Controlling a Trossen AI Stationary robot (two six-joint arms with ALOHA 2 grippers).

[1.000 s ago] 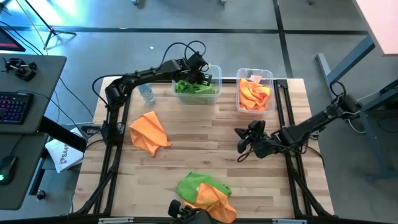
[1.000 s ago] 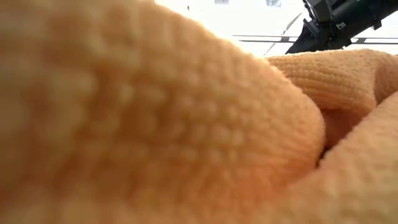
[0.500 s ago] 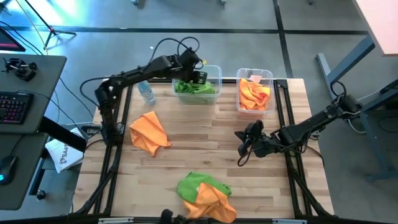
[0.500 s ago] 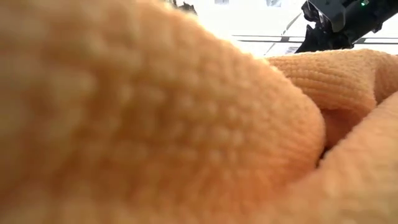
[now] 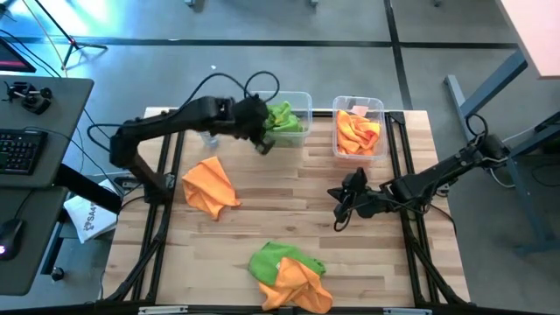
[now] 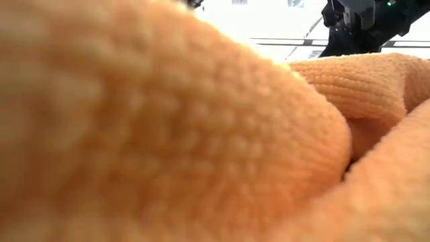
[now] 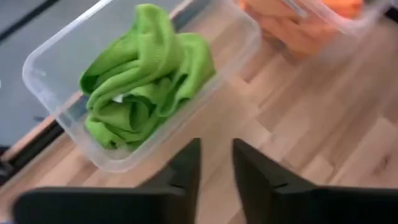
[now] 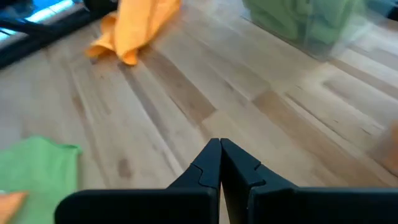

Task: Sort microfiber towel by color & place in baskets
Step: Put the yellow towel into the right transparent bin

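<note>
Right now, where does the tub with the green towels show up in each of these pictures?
High view: green tub at the table's far edge, just left of centre.
Low view: not in it; orange cloth fills the picture.
Left wrist view: upper left, beyond the fingers.
Right wrist view: blurred, upper right.
Shared landmark: orange tub beside it.

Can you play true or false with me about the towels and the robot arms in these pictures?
1. A green towel lies in the wider basket. True.
2. The narrower basket holds green towels. False: orange towels fill it.
3. The left gripper holds a towel. False: its fingers stand a little apart with nothing between them.
4. The right gripper is shut and empty. True.
5. Every towel is already in a basket. False: an orange towel and a green-and-orange pile lie on the table.
</note>
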